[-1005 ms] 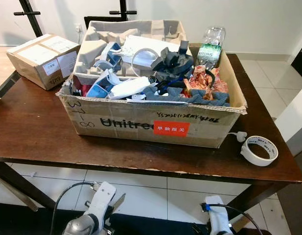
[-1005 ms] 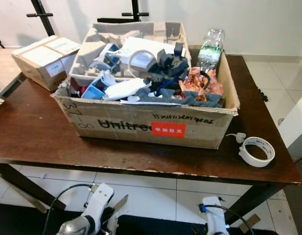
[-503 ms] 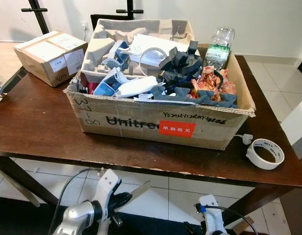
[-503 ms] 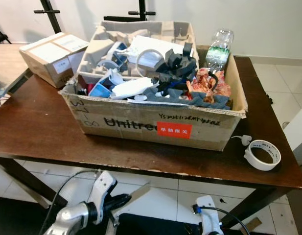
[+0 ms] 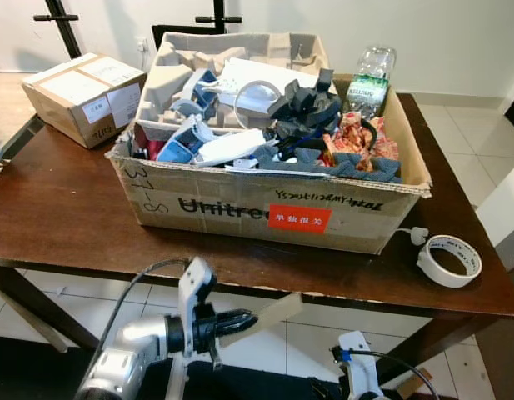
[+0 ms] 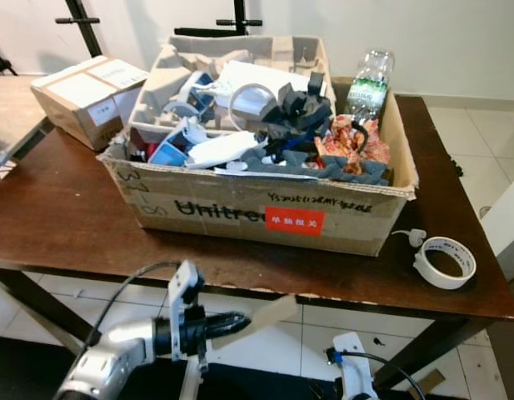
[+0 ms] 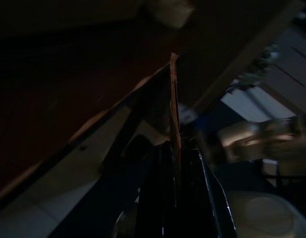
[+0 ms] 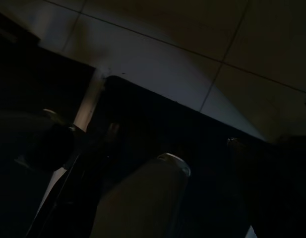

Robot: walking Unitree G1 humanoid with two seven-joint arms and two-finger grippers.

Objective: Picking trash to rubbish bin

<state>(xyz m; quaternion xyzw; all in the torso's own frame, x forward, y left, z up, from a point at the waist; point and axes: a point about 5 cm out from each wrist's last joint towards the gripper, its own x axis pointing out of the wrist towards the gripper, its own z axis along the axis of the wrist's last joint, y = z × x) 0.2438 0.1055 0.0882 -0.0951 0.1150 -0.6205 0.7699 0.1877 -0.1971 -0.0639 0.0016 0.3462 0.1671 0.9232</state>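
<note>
A large open cardboard box (image 5: 240, 208) stands on the brown table (image 5: 65, 225), heaped with foam pieces, paper and wrappers. By the table's front edge my left gripper (image 5: 244, 318) is shut on a flat tan cardboard strip (image 5: 279, 309) that points to the right and slightly upward. The left wrist view looks along that strip (image 7: 173, 94) edge-on, with a black finger (image 7: 160, 193) pressed against each side and the table's top beyond. My right arm (image 5: 355, 379) hangs idle low at the right.
A small taped carton (image 5: 82, 96) sits at the table's back left. A plastic bottle (image 5: 369, 79) stands in the back right corner of the big box. A roll of white tape (image 5: 449, 260) lies at the table's front right. Tiled floor lies underneath.
My left arm has lifted and swung forward, carrying the cardboard strip up to the table's front edge. The right arm has stayed put. The camera shifted slightly.
</note>
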